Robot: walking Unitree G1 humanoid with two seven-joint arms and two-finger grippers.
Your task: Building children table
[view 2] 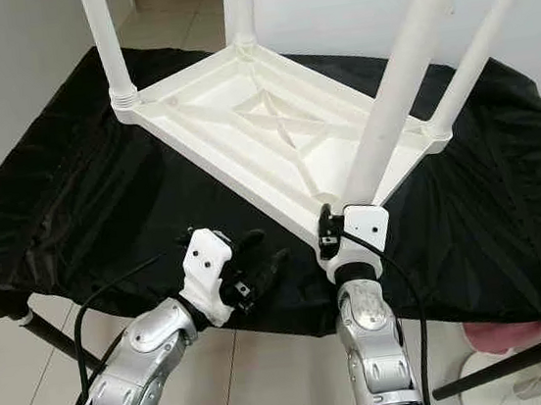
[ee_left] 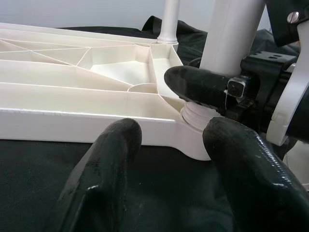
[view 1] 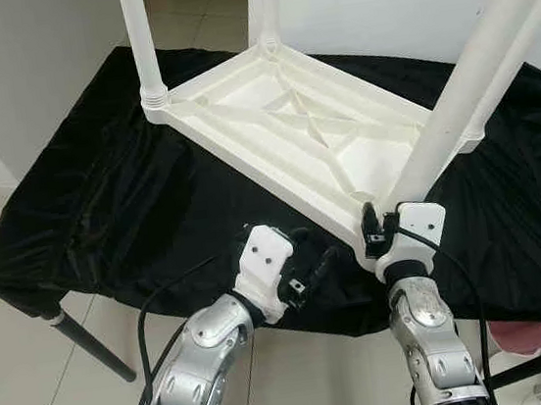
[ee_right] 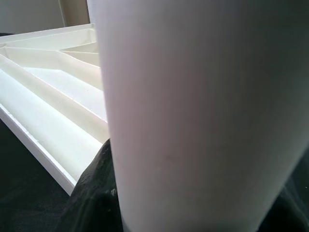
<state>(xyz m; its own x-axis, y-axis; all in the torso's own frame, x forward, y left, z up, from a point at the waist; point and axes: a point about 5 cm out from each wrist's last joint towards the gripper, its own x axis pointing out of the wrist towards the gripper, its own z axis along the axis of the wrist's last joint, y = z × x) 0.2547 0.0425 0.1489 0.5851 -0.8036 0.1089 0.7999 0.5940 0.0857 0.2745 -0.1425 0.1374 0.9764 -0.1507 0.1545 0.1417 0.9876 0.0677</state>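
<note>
Both silver arms raised forward from low in frame, elbows bent. Left hand (view 1: 310, 269) angled inward toward the right one, two black fingers (ee_left: 108, 166) spread apart, nothing between them, tips near the right hand's fingers. Right arm near vertical, wrist straight up, right hand (view 1: 376, 227) clamped around the base of the near white leg (view 1: 464, 90), one black finger visible wrapped across it in the left wrist view.
</note>
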